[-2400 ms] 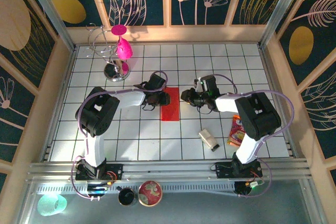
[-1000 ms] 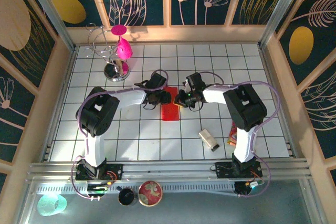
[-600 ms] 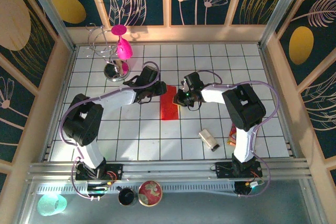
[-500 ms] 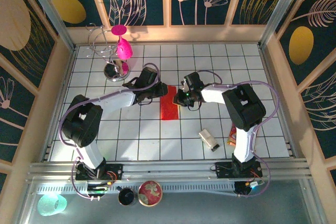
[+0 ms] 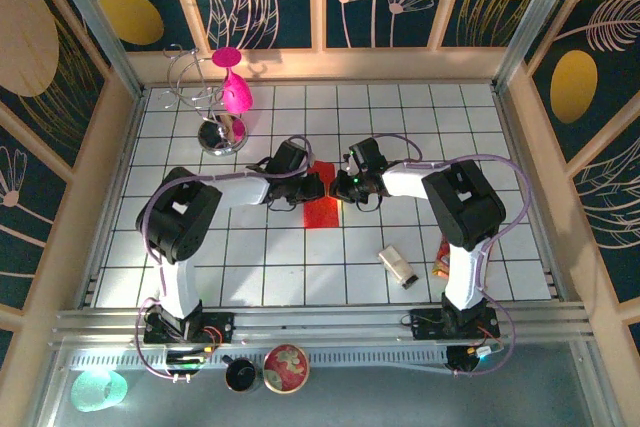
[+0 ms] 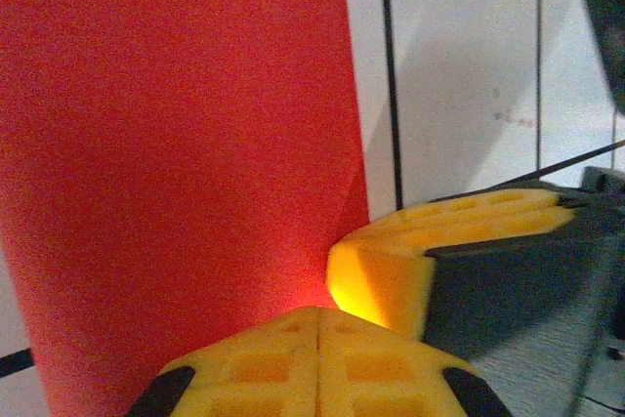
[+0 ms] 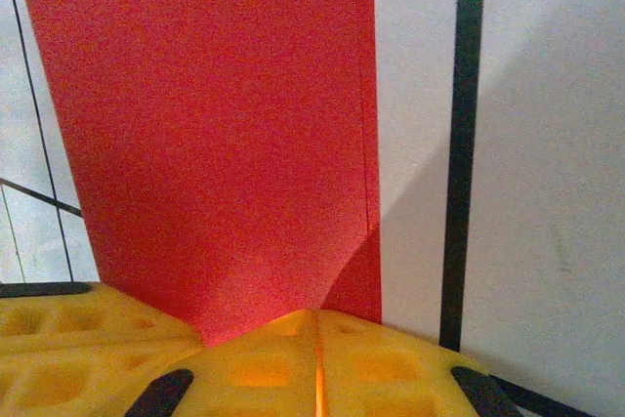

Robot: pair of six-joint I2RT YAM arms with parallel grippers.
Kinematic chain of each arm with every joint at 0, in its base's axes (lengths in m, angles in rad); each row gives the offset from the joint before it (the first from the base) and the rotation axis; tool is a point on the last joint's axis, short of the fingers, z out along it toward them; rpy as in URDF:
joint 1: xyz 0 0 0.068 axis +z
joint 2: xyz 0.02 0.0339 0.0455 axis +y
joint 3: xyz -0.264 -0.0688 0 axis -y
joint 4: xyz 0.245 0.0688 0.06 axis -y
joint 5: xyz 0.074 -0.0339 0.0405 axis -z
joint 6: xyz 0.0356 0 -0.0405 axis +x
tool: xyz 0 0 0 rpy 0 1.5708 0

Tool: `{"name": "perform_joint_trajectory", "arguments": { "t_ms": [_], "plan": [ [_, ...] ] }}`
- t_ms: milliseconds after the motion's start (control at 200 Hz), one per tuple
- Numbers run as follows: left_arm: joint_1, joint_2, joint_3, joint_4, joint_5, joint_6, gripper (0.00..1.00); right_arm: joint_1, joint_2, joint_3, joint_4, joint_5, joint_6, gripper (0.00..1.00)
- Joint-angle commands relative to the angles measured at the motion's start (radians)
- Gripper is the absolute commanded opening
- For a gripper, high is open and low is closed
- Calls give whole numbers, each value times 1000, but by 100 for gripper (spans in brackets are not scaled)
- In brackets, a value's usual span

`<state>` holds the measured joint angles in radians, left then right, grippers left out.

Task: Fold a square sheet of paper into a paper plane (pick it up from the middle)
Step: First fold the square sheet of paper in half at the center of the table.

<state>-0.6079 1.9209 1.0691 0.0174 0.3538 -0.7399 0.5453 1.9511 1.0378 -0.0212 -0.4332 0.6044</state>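
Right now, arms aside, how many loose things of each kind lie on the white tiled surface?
Red paper: 1
Magenta goblet: 1
Chrome wire stand: 1
Small pale block: 1
Printed packet: 1
Total: 5

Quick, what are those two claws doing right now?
Left gripper: shut on the thin bright red paper sheet.
Right gripper: shut on the same sheet.

One red sheet [image 5: 322, 211], one goblet [image 5: 235, 93]
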Motion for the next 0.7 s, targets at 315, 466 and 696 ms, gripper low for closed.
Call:
{"name": "perform_joint_trajectory", "arguments": {
  "t_ms": [315, 466, 696],
  "plan": [
    [0, 48, 48, -37, 8, 31, 6, 35, 141, -83, -168, 204, -13, 9],
    [0, 52, 57, -37, 7, 33, 6, 35, 148, -80, -179, 211, -24, 9],
    [4, 80, 49, -47, 1, 43, 5, 35, 156, -81, -203, 226, -53, 9]
  ]
}}
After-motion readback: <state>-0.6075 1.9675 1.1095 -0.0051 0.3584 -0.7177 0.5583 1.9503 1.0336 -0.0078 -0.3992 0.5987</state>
